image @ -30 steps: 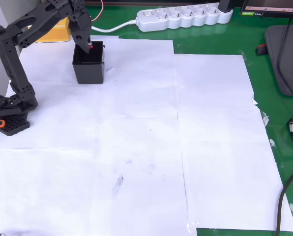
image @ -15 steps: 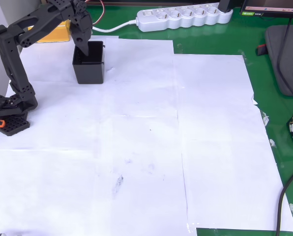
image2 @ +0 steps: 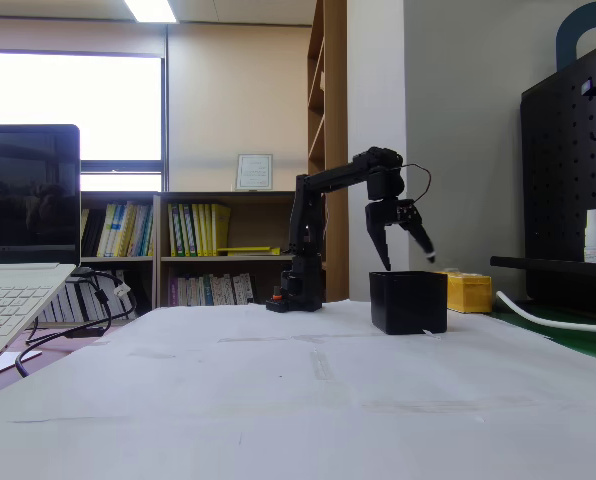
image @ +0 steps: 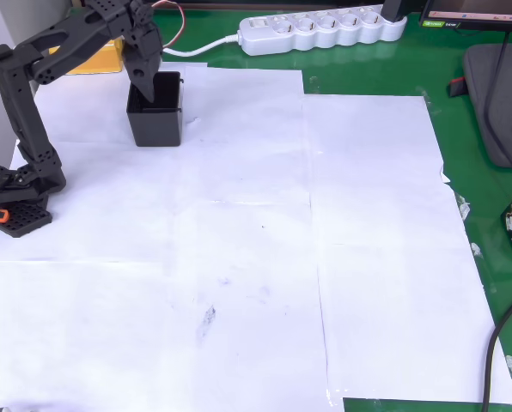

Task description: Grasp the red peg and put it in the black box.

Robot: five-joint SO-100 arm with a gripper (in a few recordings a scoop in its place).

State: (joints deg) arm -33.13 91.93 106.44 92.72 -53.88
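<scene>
While the black two-finger gripper (image2: 408,262) hangs just above the rim of the small square black plastic box (image2: 408,302), its jaws stand clearly apart in the fixed view, one finger pointing almost straight down and the other splayed outward toward the right of that picture, with nothing visible between them. From overhead the gripper (image: 150,86) points down over the box (image: 155,120) opening and covers much of the interior, so the tiny red peg cannot be made out; whether it lies inside, beneath the jaws, cannot be told. Directly below the jaws, the box sits on white paper sheets (image: 239,232) taped over a green table mat (image: 471,154). Just behind the gripper in the overhead view, partly hidden by the arm's links, lies a yellow rectangular block (image: 97,58); in the fixed view this block (image2: 468,292) shows just beyond the box on the right. Farther along the table's far edge, well apart from the jaws, a white multi-socket power strip (image: 325,31) runs across, its white cable curving back toward the arm. The arm's black base with an orange clip (image: 0,215) stands well to the near left of the box in the overhead view. Nothing stands between the jaws and the box opening.
</scene>
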